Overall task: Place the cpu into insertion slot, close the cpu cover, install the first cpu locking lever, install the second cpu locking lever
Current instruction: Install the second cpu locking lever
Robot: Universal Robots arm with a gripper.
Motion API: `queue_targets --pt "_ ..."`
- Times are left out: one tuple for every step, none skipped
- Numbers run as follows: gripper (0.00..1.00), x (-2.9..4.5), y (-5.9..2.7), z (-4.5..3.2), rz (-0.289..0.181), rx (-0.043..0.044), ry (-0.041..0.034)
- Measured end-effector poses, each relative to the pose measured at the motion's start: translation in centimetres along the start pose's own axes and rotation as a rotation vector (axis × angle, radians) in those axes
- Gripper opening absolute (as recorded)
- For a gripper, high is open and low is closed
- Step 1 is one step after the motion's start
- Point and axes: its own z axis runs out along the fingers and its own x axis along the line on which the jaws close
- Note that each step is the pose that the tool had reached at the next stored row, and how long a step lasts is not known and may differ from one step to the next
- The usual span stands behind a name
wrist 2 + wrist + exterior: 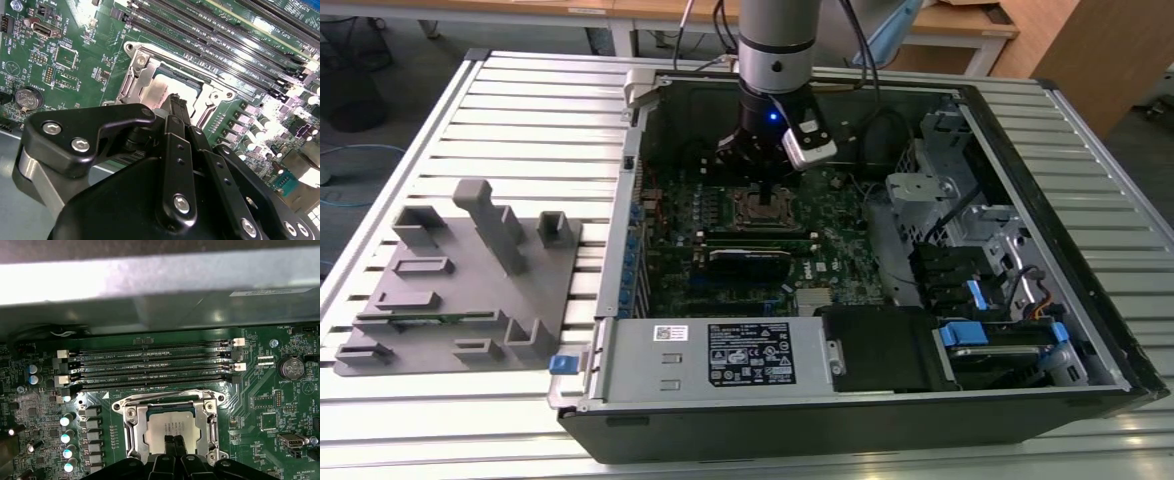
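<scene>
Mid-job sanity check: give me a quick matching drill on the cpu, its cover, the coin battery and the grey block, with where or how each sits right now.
Things:
1. cpu
2. cover
3. coin battery
4. grey block

Places or states:
a. on the slatted table, outside the case, at the exterior view's left
b. silvery frame lying around the cpu
c. tan-silver square just under the gripper
d. round, on the green board, well apart from the gripper

Pairs: 1-c, 2-b, 3-d, 4-a
</scene>
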Motion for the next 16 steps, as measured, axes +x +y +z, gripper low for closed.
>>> queue_targets --pt "0.11 0.00 0.00 0.00 0.000 0.0000 0.0000" --pt "0.11 0.00 0.00 -0.02 0.000 -0.0001 -0.0001" --pt "0.11 0.00 -0.01 -0.08 0.000 0.0002 0.0001" --pt "0.11 0.00 -0.01 -0.15 0.000 0.0001 0.0001" --pt "0.11 -0.01 -0.01 -0.24 0.000 0.0000 0.0000" --pt "0.11 -0.02 -0.02 -0.32 0.000 0.0000 0.0000" --pt "0.11 -0.02 -0.02 -0.41 0.000 0.0000 0.0000" --pt "0.11 -0.02 -0.02 -0.48 0.000 0.0000 0.0000" --pt "0.11 -0.03 -0.03 -0.55 0.000 -0.0001 0.0000" --pt "0.11 -0.03 -0.03 -0.59 0.000 0.0000 0.0000" --pt "0.11 -0.04 -0.03 -0.63 0.000 -0.0001 0.0000" --pt "0.11 -0.04 -0.03 -0.66 0.000 -0.0001 0.0000" --pt "0.11 -0.04 -0.03 -0.68 0.000 -0.0002 0.0000" --pt "0.11 -0.04 -0.03 -0.69 0.000 -0.0003 -0.0001" --pt "0.11 -0.04 -0.03 -0.73 0.000 -0.0001 0.0000" --pt "0.11 -0.05 -0.04 -0.77 0.000 0.0000 0.0001"
